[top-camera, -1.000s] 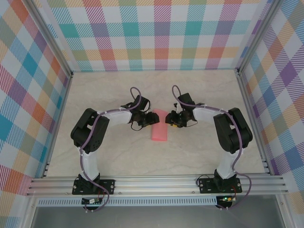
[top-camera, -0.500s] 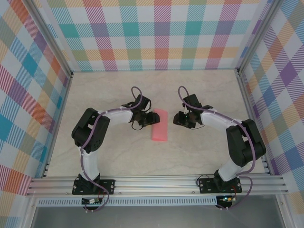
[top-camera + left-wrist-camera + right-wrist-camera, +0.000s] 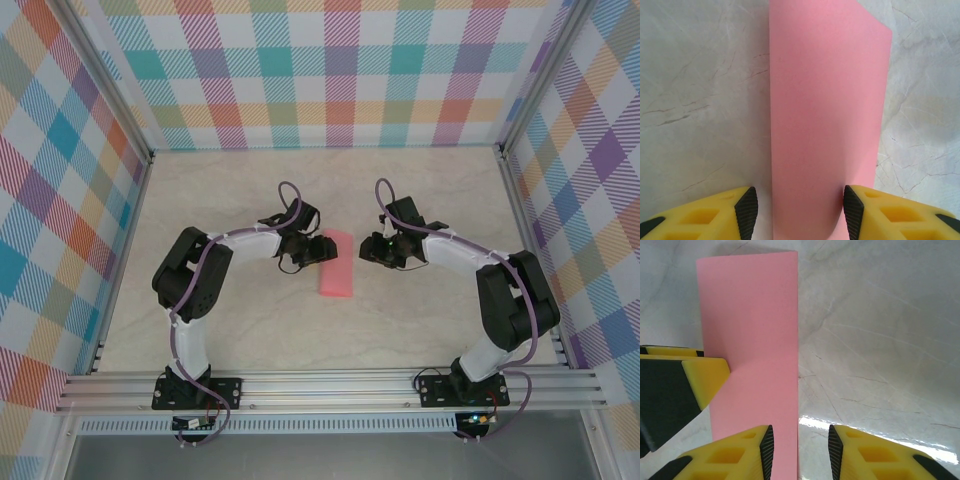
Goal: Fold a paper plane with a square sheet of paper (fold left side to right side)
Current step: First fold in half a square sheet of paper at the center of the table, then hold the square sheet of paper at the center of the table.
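The square sheet of paper [image 3: 337,270], salmon pink, lies folded in half as a narrow rectangle mid-table. My left gripper [image 3: 306,250] is at its left edge. In the left wrist view the paper [image 3: 825,110] runs between the open jaws of that gripper [image 3: 800,214]; the left pad stands clear of the paper's edge and the right pad is at its far side. My right gripper [image 3: 370,250] hovers just right of the sheet, open [image 3: 800,450], with the paper's right edge [image 3: 760,340] between its pads. The paper plane is out of view.
Marble-patterned tabletop [image 3: 420,330] lies all around the sheet. Checked walls [image 3: 330,80] and aluminium frame posts enclose the table on three sides. The left gripper's yellow finger [image 3: 695,380] rests on the sheet's left side in the right wrist view.
My right gripper has drawn back to the right, off the sheet's edge, and its jaws have narrowed a little. The left gripper and the paper have stayed in place.
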Motion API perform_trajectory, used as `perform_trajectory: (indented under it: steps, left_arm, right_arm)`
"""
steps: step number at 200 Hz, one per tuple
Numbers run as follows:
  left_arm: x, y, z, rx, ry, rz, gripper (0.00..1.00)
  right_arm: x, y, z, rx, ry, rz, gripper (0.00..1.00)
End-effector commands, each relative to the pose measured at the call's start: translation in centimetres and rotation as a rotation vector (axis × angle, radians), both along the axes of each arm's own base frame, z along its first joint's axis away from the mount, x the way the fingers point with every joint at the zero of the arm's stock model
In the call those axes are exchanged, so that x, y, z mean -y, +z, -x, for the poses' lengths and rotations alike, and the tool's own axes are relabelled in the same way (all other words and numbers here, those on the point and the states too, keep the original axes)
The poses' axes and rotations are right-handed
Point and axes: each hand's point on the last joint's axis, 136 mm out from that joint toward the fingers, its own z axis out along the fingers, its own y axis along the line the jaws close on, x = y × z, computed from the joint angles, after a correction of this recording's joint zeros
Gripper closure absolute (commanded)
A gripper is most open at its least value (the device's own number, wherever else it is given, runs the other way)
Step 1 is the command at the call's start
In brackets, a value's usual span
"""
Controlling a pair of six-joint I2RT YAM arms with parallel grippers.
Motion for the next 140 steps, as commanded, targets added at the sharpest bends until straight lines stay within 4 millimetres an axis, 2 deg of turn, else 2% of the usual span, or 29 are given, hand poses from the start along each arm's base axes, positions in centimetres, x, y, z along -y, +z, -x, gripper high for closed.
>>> perform_trajectory:
  steps: [1,26,83,140]
  left_arm:
    - [0.6,-2.5,1.6,-0.043,-0.048,-0.053,0.48]
    - [0.6,-2.6,1.6,-0.044,-0.052,-0.057,0.48]
    - [0.7,-2.6,1.6,-0.043,-0.057,-0.061,0.48]
    - [0.7,-2.7,1.7,-0.045,-0.057,-0.064,0.48]
  right_arm:
    - [-0.4,-0.3,0.3,-0.018,0.006,-0.026,0.64]
    - [-0.9,-0.3,0.3,-0.023,0.013,-0.053,0.67]
    - [-3.4,-1.2,-0.3,-0.065,0.042,-0.177,0.88]
    - [-4.9,-3.0,-0.9,-0.112,0.072,-0.199,0.93]
